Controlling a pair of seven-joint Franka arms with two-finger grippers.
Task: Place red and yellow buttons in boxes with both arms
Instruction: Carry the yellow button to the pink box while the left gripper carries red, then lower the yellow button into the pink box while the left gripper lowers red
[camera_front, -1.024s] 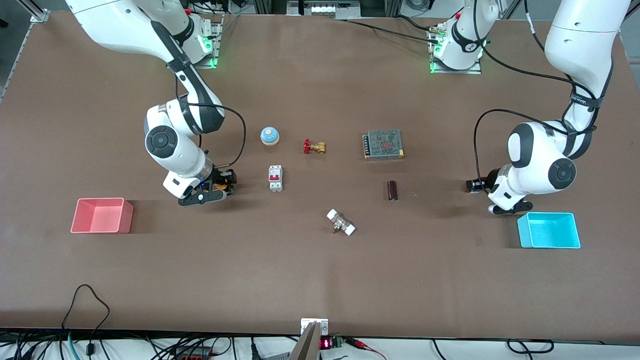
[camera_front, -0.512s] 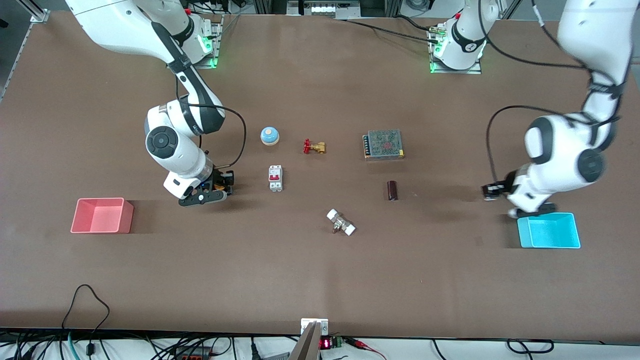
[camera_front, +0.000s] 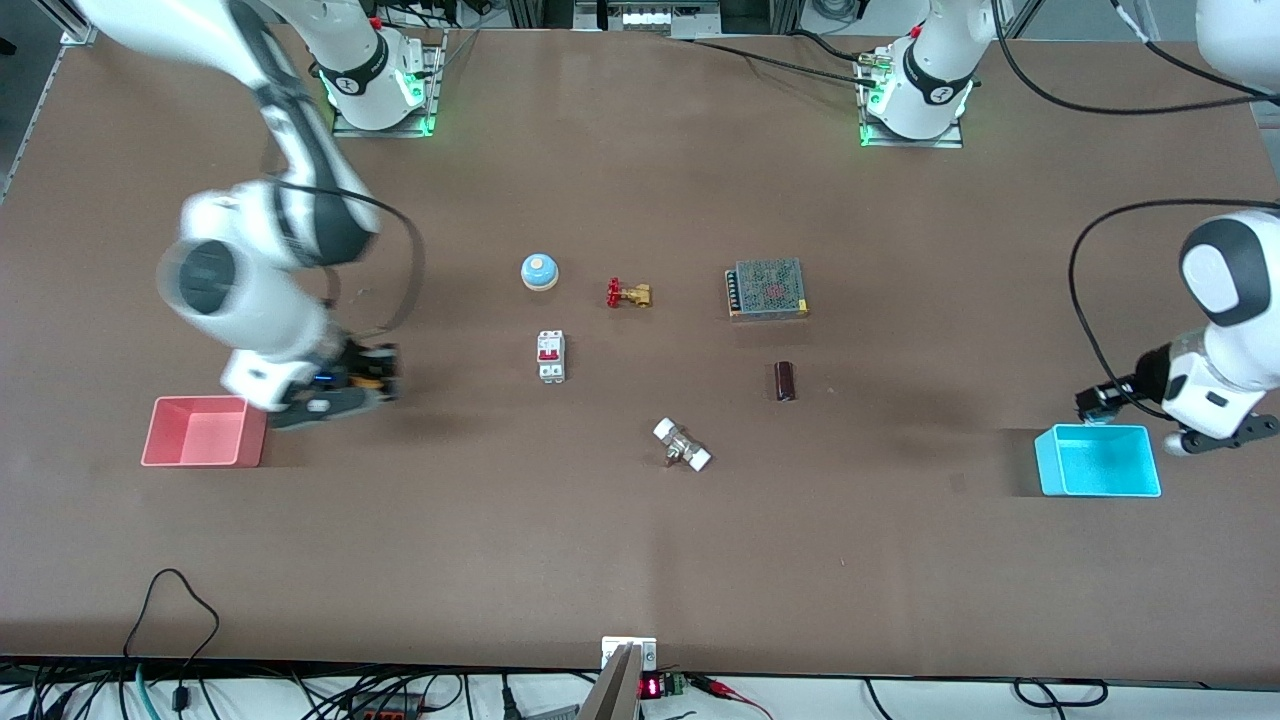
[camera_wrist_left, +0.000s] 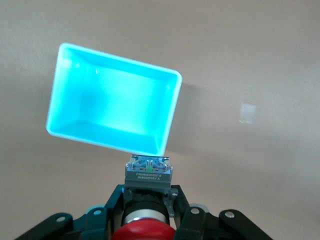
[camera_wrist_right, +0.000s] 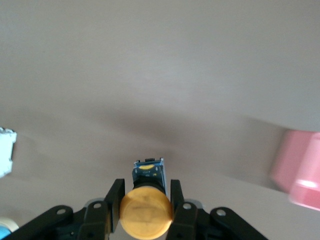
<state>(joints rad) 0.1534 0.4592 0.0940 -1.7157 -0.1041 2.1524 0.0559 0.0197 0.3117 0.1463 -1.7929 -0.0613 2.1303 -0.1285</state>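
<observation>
Front view: carrying step. My left gripper (camera_wrist_left: 147, 220) clenches the red button (camera_wrist_left: 145, 227) just beside the cyan box (camera_front: 1098, 461); my right gripper (camera_wrist_right: 145, 207) clenches the yellow button (camera_wrist_right: 146, 207) near the pink box (camera_front: 203, 432). Next: centre each over its box, release.

blue dome (camera_front: 539, 271) | brass valve (camera_front: 629, 294) | breaker (camera_front: 551, 356) | power supply (camera_front: 768, 288) | brown cylinder (camera_front: 786, 380) | white-capped fitting (camera_front: 682, 445) | all on tabletop (camera_front: 640, 560)

Wide brown table (camera_front: 640, 560), evenly lit
</observation>
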